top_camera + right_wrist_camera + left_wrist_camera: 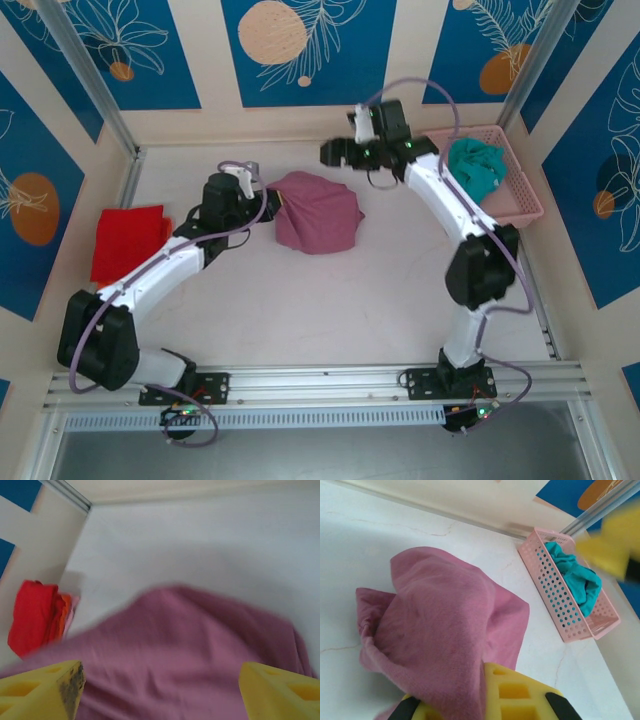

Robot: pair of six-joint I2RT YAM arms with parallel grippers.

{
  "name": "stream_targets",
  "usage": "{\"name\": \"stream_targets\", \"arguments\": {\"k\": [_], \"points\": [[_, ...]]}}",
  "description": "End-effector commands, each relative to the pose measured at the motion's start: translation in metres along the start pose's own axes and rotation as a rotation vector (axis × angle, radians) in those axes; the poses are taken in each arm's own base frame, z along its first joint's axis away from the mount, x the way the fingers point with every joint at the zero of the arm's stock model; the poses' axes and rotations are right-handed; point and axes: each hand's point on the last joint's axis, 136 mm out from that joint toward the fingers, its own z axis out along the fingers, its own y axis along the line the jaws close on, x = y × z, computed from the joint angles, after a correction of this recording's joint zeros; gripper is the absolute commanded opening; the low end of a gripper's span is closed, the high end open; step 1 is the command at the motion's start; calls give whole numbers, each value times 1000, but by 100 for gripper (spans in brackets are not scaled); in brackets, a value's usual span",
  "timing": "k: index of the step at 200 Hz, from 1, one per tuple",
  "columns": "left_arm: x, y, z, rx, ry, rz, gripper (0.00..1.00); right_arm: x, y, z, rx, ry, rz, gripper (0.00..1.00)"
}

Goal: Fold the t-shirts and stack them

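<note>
Red tee (128, 240) lies folded at 9 o'clock on the tabletop (350, 300). Left gripper (268, 198) is clenched on the mauve tee (318, 212) at centre. Right gripper (335, 152), released, hangs at its 12 o'clock. Basket (525, 200) at 2 o'clock holds the teal tee (475, 165).

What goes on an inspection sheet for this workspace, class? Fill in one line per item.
Surface: pale table, faintly veined.
Job's things: mauve t-shirt bunched mid-table; red t-shirt folded at the left; teal t-shirt crumpled in the pink basket.
Clutter: nothing seen.
Grippers: left gripper shut on the mauve t-shirt's edge; right gripper open above it.
Cables: purple cables looped along both arms.
Surroundings: blue leaf-print wall panels, metal frame posts.
</note>
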Motion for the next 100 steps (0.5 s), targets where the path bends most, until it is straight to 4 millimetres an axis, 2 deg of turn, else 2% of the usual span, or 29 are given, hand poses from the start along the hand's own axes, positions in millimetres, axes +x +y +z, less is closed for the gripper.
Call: {"name": "stream_targets", "arguments": {"k": [1,23,48,71,100], "points": [[12,13,-8,-19,45,-82,0,16,-11,-26,-3,-120,68,80],[15,16,-11,-27,57,-103,0,74,-37,-15,6,-47,148,80],[17,16,-13,-28,68,-114,0,121,-56,6,0,38,214,80],[20,17,-16,-33,73,-122,0,146,-70,29,7,98,262,79],[21,19,-19,-40,71,-127,0,161,-75,57,-19,157,292,72]]}}
